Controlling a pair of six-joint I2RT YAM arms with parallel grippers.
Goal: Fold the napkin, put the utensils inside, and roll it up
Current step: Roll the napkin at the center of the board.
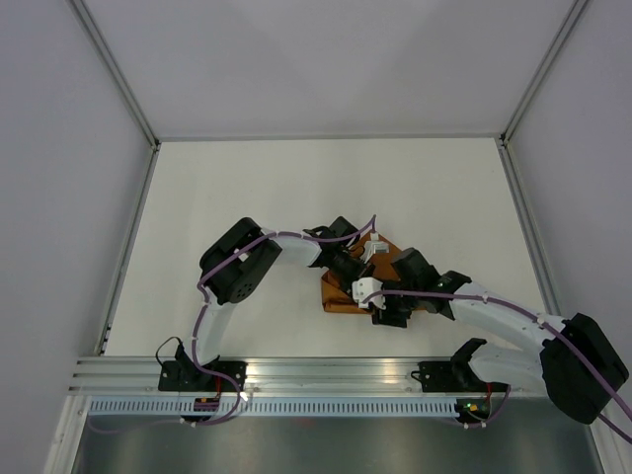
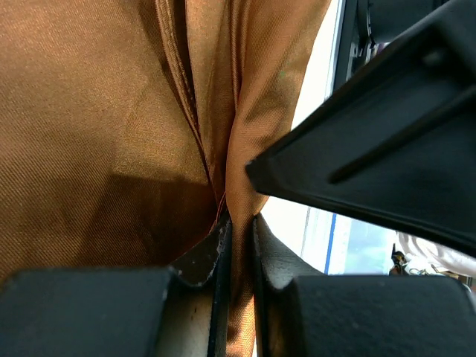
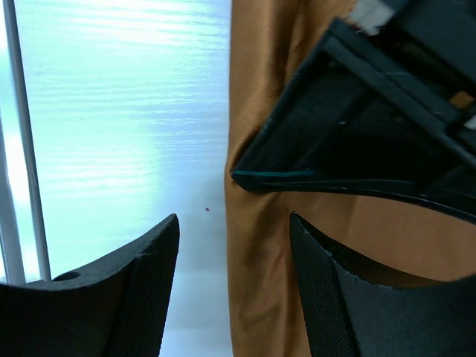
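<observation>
Two robot arms meet over the napkin (image 1: 339, 293), an orange-brown cloth lying gathered and creased near the middle of the white table (image 1: 247, 197), slightly toward its near edge. The left gripper (image 2: 238, 223) pinches a raised fold of the fabric, its two dark fingers pressed together with only the thin ridge of cloth between them. The right gripper (image 3: 233, 217) hangs just beside it with its fingers spread wide, one fingertip over bare tabletop and the other over the cloth's edge, gripping nothing. Seen from above, the two wrists crowd together and cover most of the fabric, leaving only its corners showing. Whether the cutlery lies under the folds cannot be told from these views.
</observation>
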